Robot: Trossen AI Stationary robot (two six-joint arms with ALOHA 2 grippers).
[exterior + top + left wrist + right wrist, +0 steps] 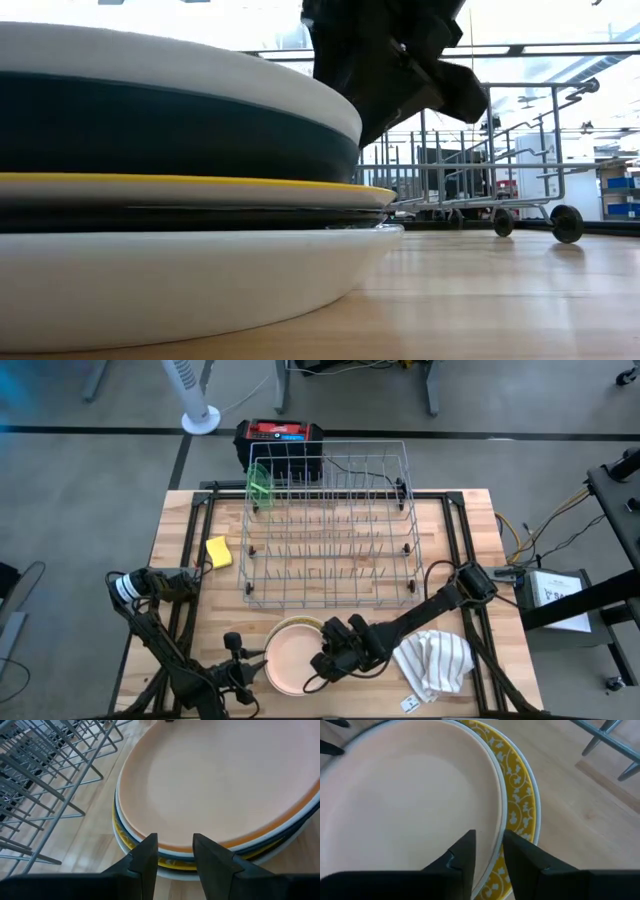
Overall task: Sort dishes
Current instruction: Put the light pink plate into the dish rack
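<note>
A stack of plates (290,655) lies at the table's near edge, with a peach plate (410,795) on top. A dark plate and a yellow-patterned plate (517,785) lie under it, and a white dish (180,285) is at the bottom. My right gripper (325,660) stands at the stack's right side, closing on the peach plate's rim. My left gripper (250,668) is open at the stack's left side, its fingers (147,857) just short of the rims. A lime-green dish (260,485) stands upright in the wire rack (330,525). My right gripper has the peach plate's rim (496,837) between its two fingers, one finger over the plate's inside (465,852) and one outside it. The fingers come slanting down from the table's right side. The plate lies flat on the stack.
A yellow sponge (218,552) lies left of the rack. A crumpled white towel (435,662) lies right of the stack, under my right arm. A red and black box (280,438) sits behind the rack. Bare wood shows between the rack and the stack.
</note>
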